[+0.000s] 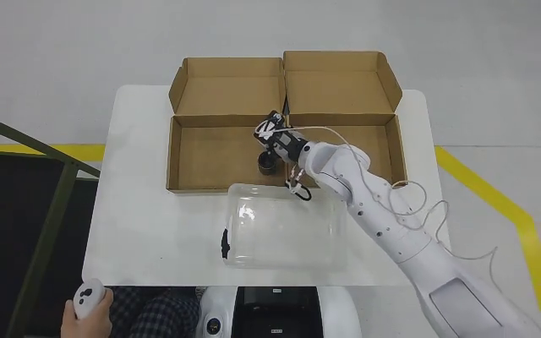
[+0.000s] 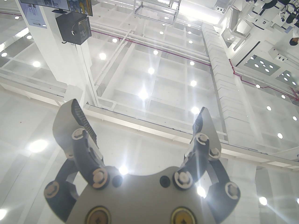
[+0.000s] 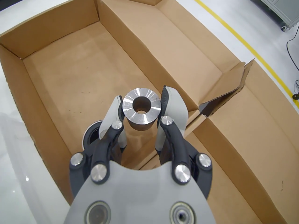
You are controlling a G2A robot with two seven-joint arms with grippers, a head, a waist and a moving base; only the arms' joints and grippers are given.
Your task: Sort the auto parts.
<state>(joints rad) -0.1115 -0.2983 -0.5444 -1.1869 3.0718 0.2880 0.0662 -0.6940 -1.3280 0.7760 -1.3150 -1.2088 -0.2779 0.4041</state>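
Above box (image 3: 70, 71), right fingers (image 3: 174, 104) clamp bushing (image 3: 149, 115)

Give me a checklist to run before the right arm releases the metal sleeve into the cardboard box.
1. Grip: the right gripper is shut on the metal sleeve, with a finger on each side. Ok.
2. Position: the sleeve is over the floor of the cardboard box. Ok.
3. Landing spot: a black round part lies on the box floor close by the gripper. Whether it sits right beneath the sleeve: cannot tell.
4. Drop height above the box floor: cannot tell.
5. Left gripper: open, empty, pointed at the ceiling. Ok.
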